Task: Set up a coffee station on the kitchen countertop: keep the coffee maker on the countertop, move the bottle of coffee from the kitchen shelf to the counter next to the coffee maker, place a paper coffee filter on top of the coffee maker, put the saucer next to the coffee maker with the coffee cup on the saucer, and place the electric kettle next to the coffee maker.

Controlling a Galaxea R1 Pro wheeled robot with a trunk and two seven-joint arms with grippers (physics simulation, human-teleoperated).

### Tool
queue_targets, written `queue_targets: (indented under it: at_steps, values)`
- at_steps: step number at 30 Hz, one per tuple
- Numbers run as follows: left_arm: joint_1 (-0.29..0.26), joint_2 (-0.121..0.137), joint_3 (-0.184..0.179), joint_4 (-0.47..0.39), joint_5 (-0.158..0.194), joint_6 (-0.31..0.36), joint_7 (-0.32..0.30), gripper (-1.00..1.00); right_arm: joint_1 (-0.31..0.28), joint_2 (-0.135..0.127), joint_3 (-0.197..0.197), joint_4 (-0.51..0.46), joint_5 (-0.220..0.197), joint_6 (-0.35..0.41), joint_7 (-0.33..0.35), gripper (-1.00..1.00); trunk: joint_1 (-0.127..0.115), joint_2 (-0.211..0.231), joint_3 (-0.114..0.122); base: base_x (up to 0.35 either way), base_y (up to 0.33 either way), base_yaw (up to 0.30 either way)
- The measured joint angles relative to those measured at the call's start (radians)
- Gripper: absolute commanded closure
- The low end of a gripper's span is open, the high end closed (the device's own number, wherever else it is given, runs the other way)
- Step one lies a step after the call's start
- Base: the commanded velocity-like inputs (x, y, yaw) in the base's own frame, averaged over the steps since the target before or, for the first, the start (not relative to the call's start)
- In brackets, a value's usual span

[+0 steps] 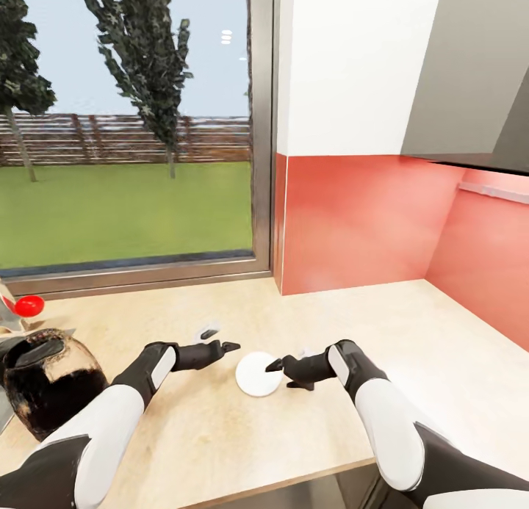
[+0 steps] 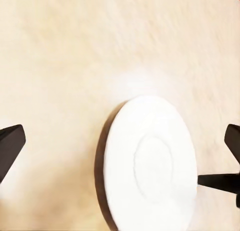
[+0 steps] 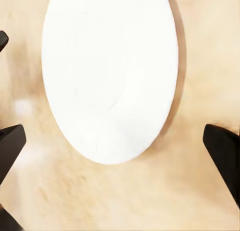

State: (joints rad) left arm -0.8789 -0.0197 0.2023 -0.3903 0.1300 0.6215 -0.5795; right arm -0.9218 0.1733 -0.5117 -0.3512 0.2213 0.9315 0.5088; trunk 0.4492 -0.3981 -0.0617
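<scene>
Both arms stretched forward and bent inward, white forearms with black wrists, hands pointing toward each other. Left hand low, fingers spread wide with nothing between them. Right hand likewise low, fingers parted and holding nothing, its fingertips dark and far apart.

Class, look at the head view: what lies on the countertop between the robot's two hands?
The white saucer lies flat on the kitchen countertop, between the left hand and the right hand. The head view shows this.
</scene>
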Motion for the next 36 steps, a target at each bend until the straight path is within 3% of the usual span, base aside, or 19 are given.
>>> queue_targets:
  at_steps: [8, 19, 21, 23, 26, 36]
  values:
    - [0.018, -0.007, -0.002, 0.003, 0.0, -0.002, -0.001, -1.0, 0.0, 0.0, 0.001, 0.022, 0.001, -0.001, -0.001, -1.0, 0.0, 0.0, 0.0, 0.002, 0.0, 0.0]
    - [0.045, -0.008, 0.002, 0.003, 0.004, -0.002, -0.051, -1.0, 0.001, 0.0, 0.002, 0.022, 0.004, -0.003, -0.002, -1.0, 0.0, 0.0, 0.0, 0.0, 0.0, 0.0]
    - [0.045, -0.005, 0.003, 0.003, 0.004, -0.016, -0.051, -1.0, 0.001, 0.0, 0.001, 0.023, 0.005, -0.039, -0.002, -1.0, 0.0, 0.0, 0.0, 0.0, 0.0, 0.0]
    - [0.045, -0.002, 0.003, 0.003, 0.004, -0.074, -0.066, -1.0, 0.001, 0.0, 0.001, 0.023, 0.003, -0.094, -0.001, -1.0, 0.0, 0.0, 0.0, 0.0, 0.0, 0.0]
    - [0.045, -0.001, 0.002, 0.002, 0.004, -0.096, -0.103, -1.0, 0.001, 0.0, 0.001, 0.023, 0.003, -0.111, -0.001, -1.0, 0.0, 0.0, 0.0, 0.0, 0.0, 0.0]
    - [0.061, 0.002, 0.002, 0.003, 0.003, -0.103, -0.114, -1.0, 0.001, 0.0, 0.001, 0.025, 0.007, -0.183, -0.001, -1.0, 0.0, 0.0, 0.0, 0.0, 0.0, 0.0]
